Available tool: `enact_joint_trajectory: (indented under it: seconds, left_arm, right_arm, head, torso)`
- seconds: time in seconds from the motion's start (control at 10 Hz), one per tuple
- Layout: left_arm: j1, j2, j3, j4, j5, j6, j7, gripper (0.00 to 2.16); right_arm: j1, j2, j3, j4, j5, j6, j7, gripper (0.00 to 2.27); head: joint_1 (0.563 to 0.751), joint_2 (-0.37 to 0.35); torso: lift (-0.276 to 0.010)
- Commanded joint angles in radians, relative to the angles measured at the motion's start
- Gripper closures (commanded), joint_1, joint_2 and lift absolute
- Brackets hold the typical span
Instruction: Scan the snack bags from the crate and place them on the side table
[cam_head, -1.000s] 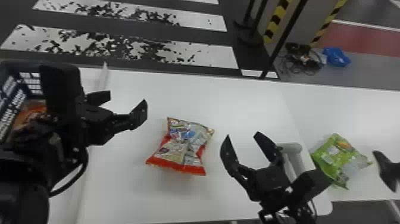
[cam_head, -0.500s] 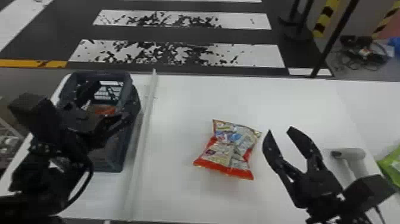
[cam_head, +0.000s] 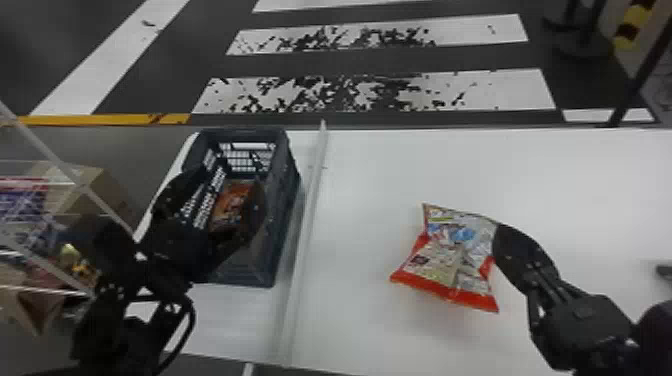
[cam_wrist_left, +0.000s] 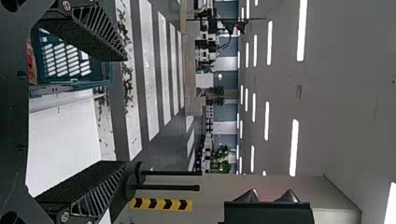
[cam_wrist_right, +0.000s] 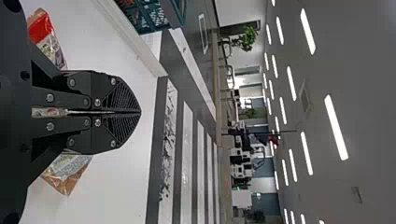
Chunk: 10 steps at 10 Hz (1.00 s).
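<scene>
Crate (cam_head: 283, 215) at your left; orange snack bag (cam_head: 231, 200) lying inside. Left gripper (cam_wrist_left: 124, 111) at the crate, fingers apart; mind the walls if you send them down for that bag.

Right of the crate, a raised white strip (cam_head: 304, 220) crosses the white table (cam_head: 370, 180). Beyond it, the red-edged snack bag (cam_head: 450, 260), at a slant over the table; can't tell whether its underside touches. Right gripper (cam_wrist_right: 139, 112) at its right edge, fingers clamped on the bag, film between them and spilling out either side.

Step in hand, as I judge it: picking this bag up for its scan. Raise it gently and check that the pinch holds; loose film may slip or swing. Keep the printed panel smooth, since a crease could spoil the read. Turn your wrist slowly.
</scene>
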Motion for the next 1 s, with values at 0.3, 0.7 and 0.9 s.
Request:
enact_joint_trajectory:
  seconds: [0.3, 0.7, 0.9]
  left_arm:
    - [0.033, -0.003, 0.009, 0.003, 0.036, 0.0, -0.039, 0.09]
    - [0.042, -0.003, 0.016, 0.016, 0.046, 0.0, -0.058, 0.1]
    - [0.042, -0.003, 0.022, 0.025, 0.06, 0.0, -0.067, 0.1]
  right_arm:
    - [-0.112, -0.035, 0.103, 0.065, 0.108, 0.226, 0.046, 2.14]
    - [-0.222, -0.035, 0.133, 0.253, 0.167, 0.251, 0.053, 2.14]
    - [-0.227, -0.035, 0.136, 0.3, 0.185, 0.245, 0.067, 2.14]
  head:
    - [0.695, 0.276]
    - [0.695, 0.295]
    - [0.695, 0.294]
  torso:
    - [-0.094]
    - [-0.094]
    - [-0.094]
